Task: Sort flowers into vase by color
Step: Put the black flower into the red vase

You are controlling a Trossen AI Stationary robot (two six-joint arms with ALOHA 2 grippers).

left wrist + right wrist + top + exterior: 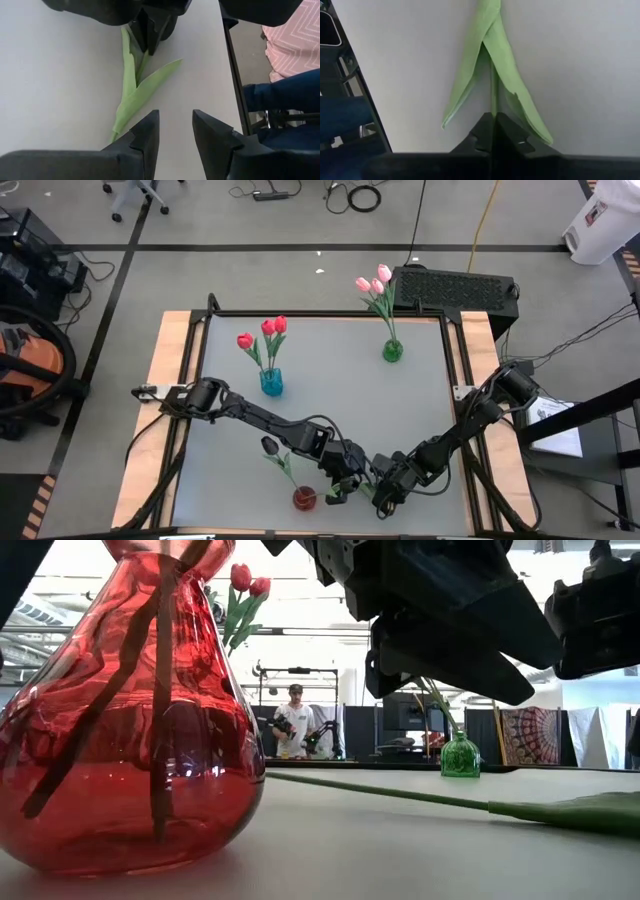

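Note:
A flower lies flat on the table near its front edge, its green stem (pixel 400 792) and leaves (pixel 132 87) on the surface; its head is hidden. My right gripper (pixel 493 120) is shut on the stem between the leaves, and also shows in the high view (pixel 383 498). My left gripper (pixel 175 127) hovers open just left of it (pixel 350 480), with nothing between its fingers. The red vase (pixel 304 498) stands left of both and holds a black flower (pixel 270 445). My right gripper pinches the flower's thin stem (pixel 493 107) between its two fingertips, where the two leaves part. The fingers slant down from the table's right side. The stem and leaves lie on the table.
A blue vase (pixel 271 383) with three red flowers and a green vase (pixel 392 351) with pink flowers stand toward the far side. A black box (pixel 455 288) sits past the far edge. A person's legs (pixel 285 95) show beyond the table's edge.

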